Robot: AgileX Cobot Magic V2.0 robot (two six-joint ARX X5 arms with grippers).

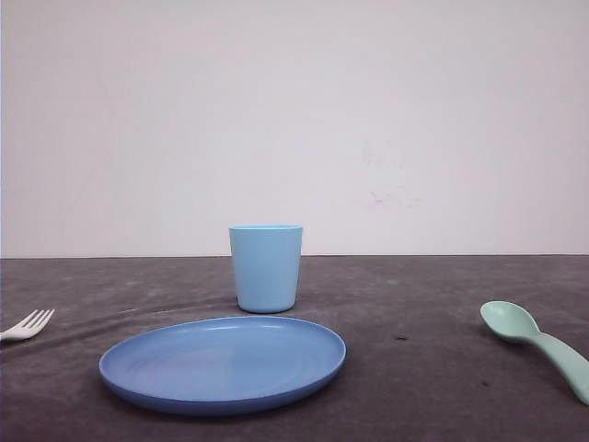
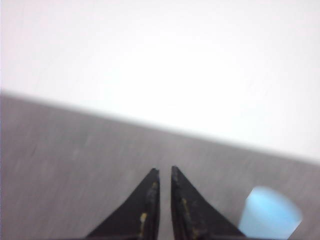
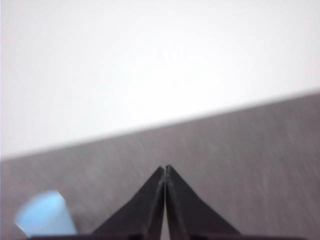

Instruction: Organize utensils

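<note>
Fork (image 1: 28,325) seen at tabletop (image 1: 433,387) left edge, spoon (image 1: 538,345) at right edge. Left gripper (image 2: 164,172) fingers nearly together, nothing held; right gripper (image 3: 164,169) fingers pressed together, nothing held.

Blue round plate (image 1: 223,365) near table's (image 1: 414,387) front edge, light blue cup (image 1: 265,267) upright just behind it, white fork (image 1: 28,325) at left edge, mint-green spoon (image 1: 538,345) at right edge

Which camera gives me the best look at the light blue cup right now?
The front view: the cup stands upright, whole and sharp, behind the plate. Both wrist views catch it as a blurred blue shape cut off at the frame edge.
</note>
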